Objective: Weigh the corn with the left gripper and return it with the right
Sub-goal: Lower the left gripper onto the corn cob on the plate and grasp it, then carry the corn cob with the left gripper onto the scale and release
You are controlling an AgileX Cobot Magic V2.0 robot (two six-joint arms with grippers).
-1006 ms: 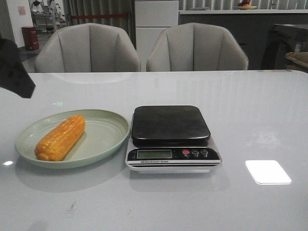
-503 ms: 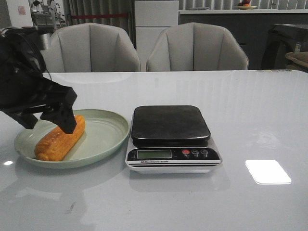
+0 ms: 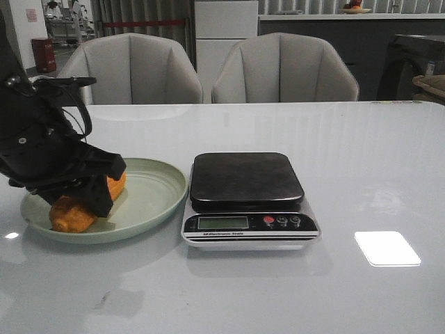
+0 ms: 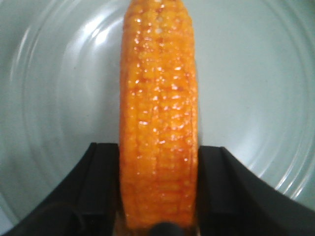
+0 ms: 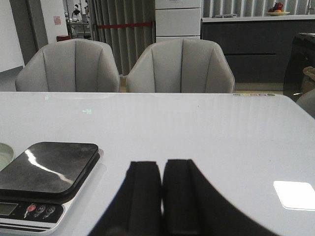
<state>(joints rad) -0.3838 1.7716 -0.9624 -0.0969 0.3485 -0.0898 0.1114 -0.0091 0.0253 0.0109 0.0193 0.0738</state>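
The orange-yellow corn (image 3: 68, 213) lies in a pale green plate (image 3: 149, 202) at the left of the table. My black left gripper (image 3: 94, 191) is down over the cob's middle and hides most of it. In the left wrist view the corn (image 4: 158, 88) runs lengthwise between the two black jaws of the left gripper (image 4: 158, 162), which press on both its sides, with the plate (image 4: 256, 73) beneath. My right gripper (image 5: 161, 169) is shut and empty above the table to the right of the scale; it does not show in the front view.
A black-topped electronic scale (image 3: 245, 179) stands just right of the plate, its display facing me; it also shows in the right wrist view (image 5: 47, 167). Two grey chairs (image 3: 281, 69) stand behind the table's far edge. A bright light patch (image 3: 386, 248) lies front right.
My left arm came in from the left edge, dropped onto the plate and now has its jaws around the corn. The corn, plate and scale have stayed in place.
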